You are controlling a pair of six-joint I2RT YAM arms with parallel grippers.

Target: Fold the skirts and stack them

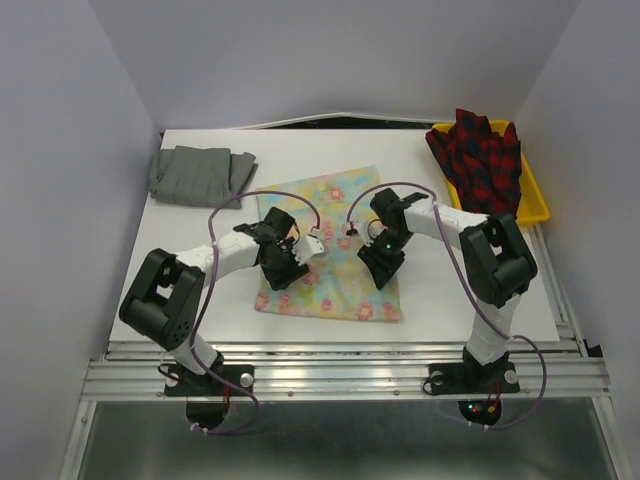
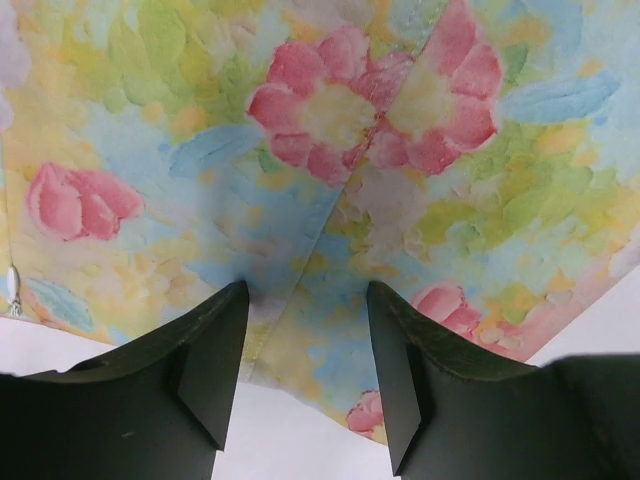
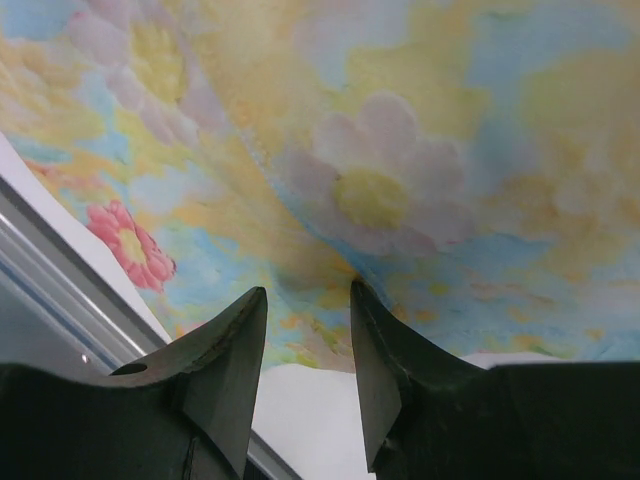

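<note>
The floral skirt lies spread flat in the middle of the white table. It is thin, soft cotton with pink and pale blooms washed over yellow and blue, roughly a square set slightly askew. Both arms bend down onto its near half. The left gripper has its dark, wedge-shaped fingers set apart over a stitched seam close to the hem, with nothing pinched between them. The right gripper stands a little narrower over the hem, also apart, with bare table showing under it. In the far left corner sits the grey skirt, a pleated, ridged bundle folded small. At the far right the plaid skirt is bunched loosely in red and dark checks over a yellow tray, hiding most of it. Plain pale walls close in on three sides, and a metal rail runs along the near edge. The arms cover parts of the floral cloth, and I cannot pick out its waistband.
</note>
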